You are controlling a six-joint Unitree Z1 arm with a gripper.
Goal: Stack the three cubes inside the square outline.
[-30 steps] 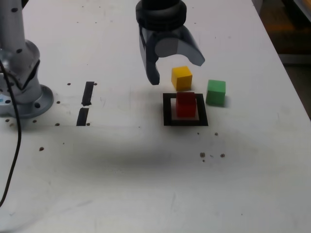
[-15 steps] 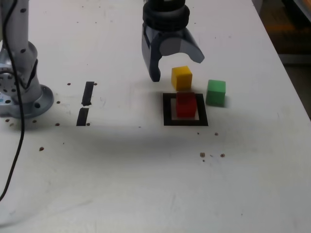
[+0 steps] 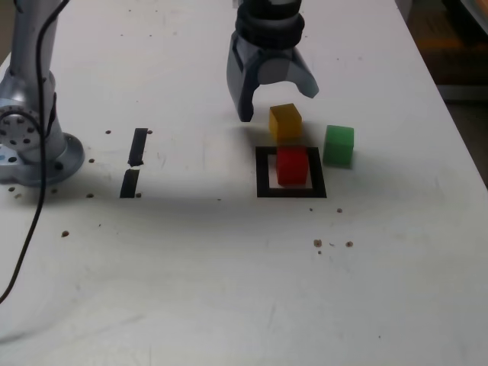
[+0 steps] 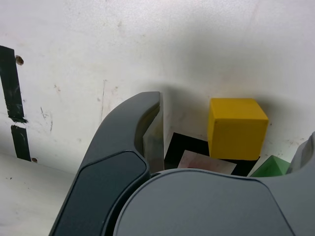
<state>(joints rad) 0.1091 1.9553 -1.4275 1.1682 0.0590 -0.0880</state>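
Gripper (image 3: pixel 278 103) hangs over the white table (image 3: pixel 229 267), jaws spread wide, nothing between them. Red cube (image 3: pixel 291 165) sits inside the black tape square outline (image 3: pixel 262 171). Yellow cube (image 3: pixel 285 122) just beyond the outline at 12 o'clock from the red one (partly under the claw). Green cube (image 3: pixel 338 146) at 2 o'clock, just outside the frame. Two black tape strips (image 3: pixel 134 162) nearly end to end at 9 o'clock.
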